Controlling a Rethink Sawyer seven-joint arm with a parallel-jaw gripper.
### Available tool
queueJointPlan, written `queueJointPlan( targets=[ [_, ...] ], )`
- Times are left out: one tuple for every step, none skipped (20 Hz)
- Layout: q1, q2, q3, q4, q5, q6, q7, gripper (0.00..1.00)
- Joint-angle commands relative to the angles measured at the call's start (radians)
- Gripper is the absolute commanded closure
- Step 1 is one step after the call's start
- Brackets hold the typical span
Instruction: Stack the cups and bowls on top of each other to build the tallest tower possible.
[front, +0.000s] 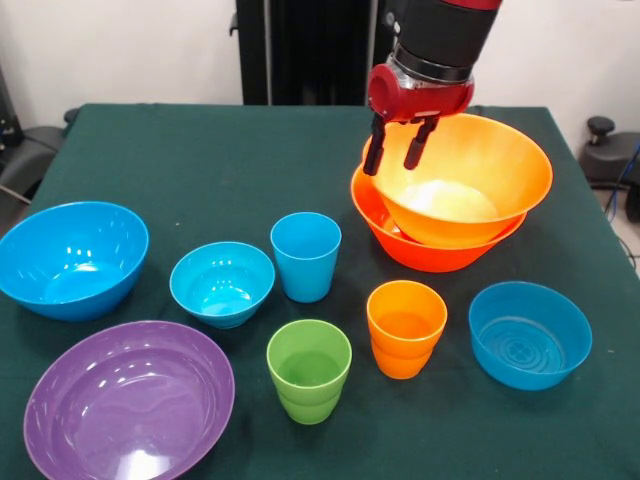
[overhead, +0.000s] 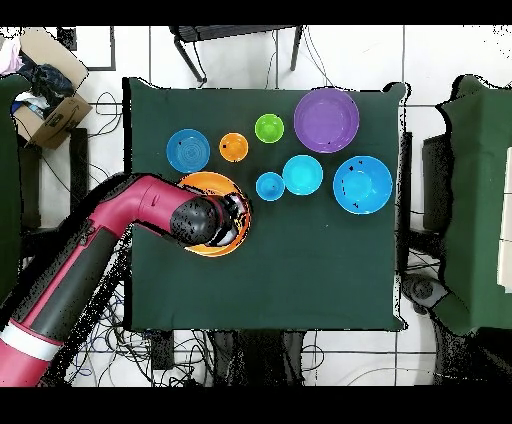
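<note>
Nearest the front camera: purple bowl (front: 128, 400), upright on the green bench (front: 200, 170), nothing in it. Just beside it toward the middle, green cup (front: 309, 369), upright, empty. Next along the same front band, orange cup (front: 405, 327), upright, empty, then a smaller blue bowl (front: 529, 334) at the far end of that row, empty, ribbed floor showing.

Middle row: large blue bowl (front: 71, 258) at the bench edge, empty; a small blue bowl (front: 221, 283) near it, empty; blue cup (front: 305, 256) just beside that bowl, upright, empty. All pieces in these two rows stand apart, except the small blue bowl and the blue cup, which stand rim to rim.

Farthest back: the tower (front: 450, 195), so far two large orange bowls, the upper one nested tilted inside the lower, leaning. Upper bowl holds nothing.

End effector (front: 398, 146) hangs at the tower's rim, fingers spread, one on either side of the upper bowl's near wall; whether they touch it cannot be told. Overhead, the arm (overhead: 120, 225) covers much of the tower.
</note>
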Motion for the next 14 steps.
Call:
queueJointPlan(
  targets=[
    [-0.028,0.053,0.201,-0.002,-0.009,-0.011,-0.192,0.0],
    [-0.027,0.055,0.2,0.002,-0.006,-0.003,-0.186,0.0],
    [-0.028,0.057,0.199,0.004,-0.004,0.003,-0.178,0.0],
    [-0.029,0.059,0.198,0.007,-0.004,0.006,-0.178,0.0],
    [-0.03,0.06,0.197,0.009,-0.004,0.009,-0.179,0.0],
    [-0.031,0.06,0.197,0.012,-0.006,0.01,-0.186,0.0],
    [-0.031,0.061,0.196,0.015,-0.009,0.011,-0.193,0.0],
    [-0.03,0.062,0.194,0.018,-0.013,0.012,-0.197,0.0],
    [-0.03,0.064,0.192,0.021,-0.015,0.015,-0.198,0.0],
    [-0.03,0.067,0.19,0.023,-0.018,0.018,-0.2,0.0],
    [-0.03,0.07,0.187,0.022,-0.022,0.02,-0.199,0.0],
    [-0.031,0.074,0.184,0.02,-0.027,0.022,-0.197,0.0],
    [-0.032,0.075,0.184,0.025,-0.029,0.028,-0.205,0.0],
    [-0.033,0.077,0.184,0.027,-0.03,0.03,-0.207,0.0]
  ],
)
